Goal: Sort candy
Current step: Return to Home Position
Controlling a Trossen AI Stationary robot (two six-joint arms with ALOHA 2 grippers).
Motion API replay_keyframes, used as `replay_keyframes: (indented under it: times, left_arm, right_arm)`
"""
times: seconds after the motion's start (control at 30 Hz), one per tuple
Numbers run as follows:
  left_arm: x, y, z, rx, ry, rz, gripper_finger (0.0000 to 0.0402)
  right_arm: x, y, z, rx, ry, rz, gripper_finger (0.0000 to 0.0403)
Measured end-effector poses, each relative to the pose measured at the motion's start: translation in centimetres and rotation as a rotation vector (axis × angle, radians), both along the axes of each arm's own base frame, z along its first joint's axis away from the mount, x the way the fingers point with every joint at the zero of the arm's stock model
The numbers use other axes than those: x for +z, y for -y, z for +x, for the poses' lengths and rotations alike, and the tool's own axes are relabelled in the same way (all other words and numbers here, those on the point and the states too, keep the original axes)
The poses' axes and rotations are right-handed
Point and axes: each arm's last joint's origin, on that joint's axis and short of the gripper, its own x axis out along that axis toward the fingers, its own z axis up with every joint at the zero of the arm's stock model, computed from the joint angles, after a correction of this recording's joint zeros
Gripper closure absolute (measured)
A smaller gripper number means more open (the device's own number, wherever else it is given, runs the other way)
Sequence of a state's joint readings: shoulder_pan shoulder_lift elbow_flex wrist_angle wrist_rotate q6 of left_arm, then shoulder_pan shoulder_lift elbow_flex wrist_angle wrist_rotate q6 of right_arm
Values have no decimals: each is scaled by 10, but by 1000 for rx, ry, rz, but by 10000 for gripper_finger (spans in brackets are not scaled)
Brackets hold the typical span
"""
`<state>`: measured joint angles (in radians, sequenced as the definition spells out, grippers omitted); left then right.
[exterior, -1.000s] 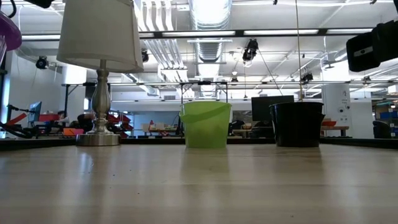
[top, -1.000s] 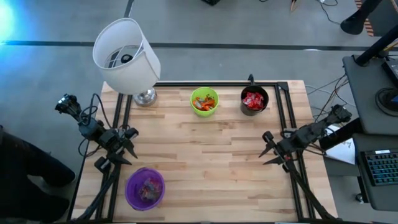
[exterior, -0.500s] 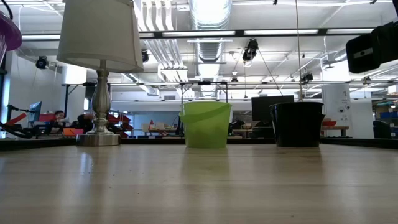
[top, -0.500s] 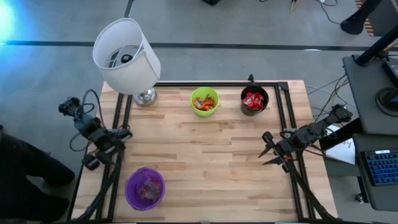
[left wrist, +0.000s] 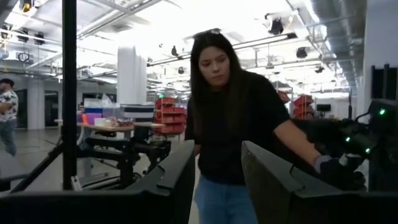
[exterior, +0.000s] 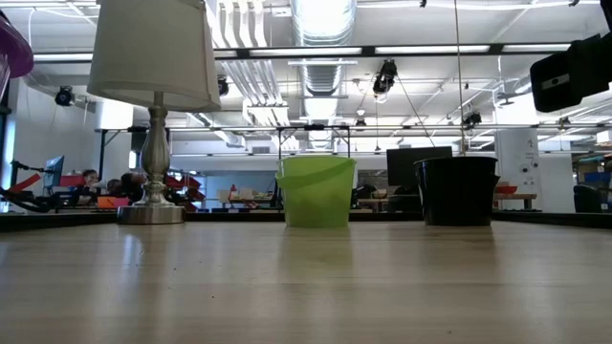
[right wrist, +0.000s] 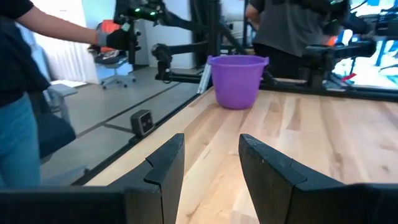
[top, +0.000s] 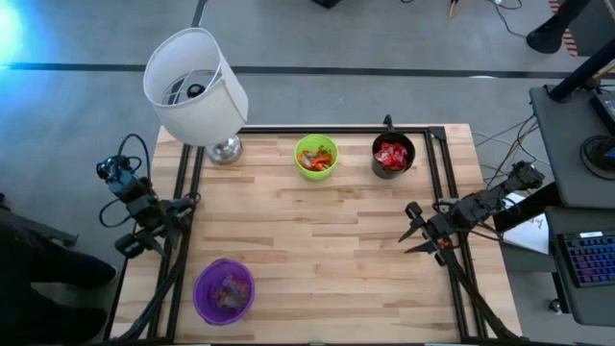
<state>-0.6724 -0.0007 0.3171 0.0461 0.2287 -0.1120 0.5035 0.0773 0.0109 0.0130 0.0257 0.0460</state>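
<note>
The candy lies in three cups: orange and green pieces in a green cup (top: 316, 157), red pieces in a black cup (top: 392, 156), both at the table's far edge, and mixed pieces in a purple cup (top: 224, 290) near the front left. My left gripper (top: 183, 207) stands open over the table's left edge, tipped upward, nothing between its fingers (left wrist: 174, 180). My right gripper (top: 410, 231) waits open and level above the table's right side, pointing across the table toward the purple cup (right wrist: 239, 79), far from it.
A lamp with a white shade (top: 195, 86) stands on its metal foot (top: 224, 149) at the far left corner. A black frame (top: 437, 173) runs along the table's edges. A person (left wrist: 227, 124) stands beyond the table. Bare wood (top: 307, 250) lies between the arms.
My left gripper has drawn back toward the table's left edge and tipped upward, staying open. The cups and my right gripper have kept still.
</note>
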Motion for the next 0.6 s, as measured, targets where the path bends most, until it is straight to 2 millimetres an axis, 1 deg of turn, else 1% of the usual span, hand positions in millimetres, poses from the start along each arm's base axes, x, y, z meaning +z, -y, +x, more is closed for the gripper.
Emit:
replay_keyframes:
  times: [0.2, 0.6]
  left_arm:
    - [-11, 3, 4, 6, 10, 84, 287]
    - [-53, 15, 18, -1, -99, 175, 287]
  right_arm:
    - [2, 1, -1, -23, 34, -16, 257]
    - [2, 1, -1, -21, 15, 16, 257]
